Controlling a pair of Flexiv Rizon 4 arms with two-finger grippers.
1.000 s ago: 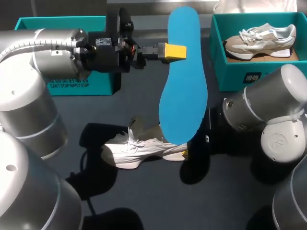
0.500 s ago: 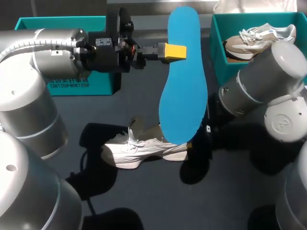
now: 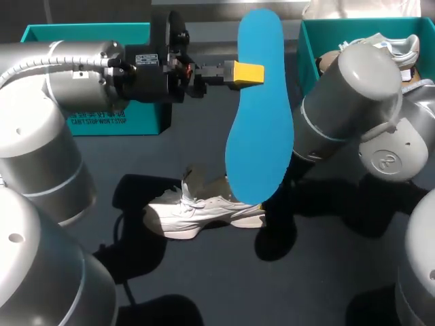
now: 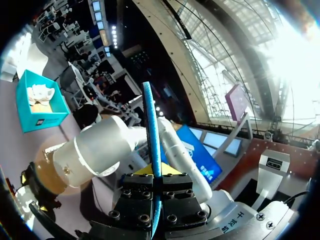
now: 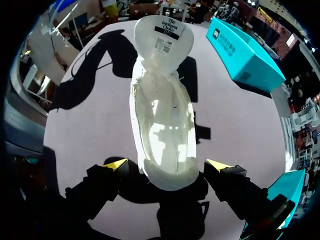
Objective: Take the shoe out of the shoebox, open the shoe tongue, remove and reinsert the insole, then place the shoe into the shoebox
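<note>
Three steps look done: shoe (image 3: 204,214) out on the table (image 3: 136,156), tongue (image 5: 164,35) up, insole (image 3: 258,136) out, pinched aloft by left gripper (image 3: 238,73). Left to do: reinsert, rebox. The right wrist view best shows right gripper (image 5: 167,165), spread and straddling the heel; the head view mostly hides it.

Black lettering on the front of the left shoebox (image 3: 95,121), a printed label on the shoe tongue (image 5: 164,35) — both partly readable.
</note>
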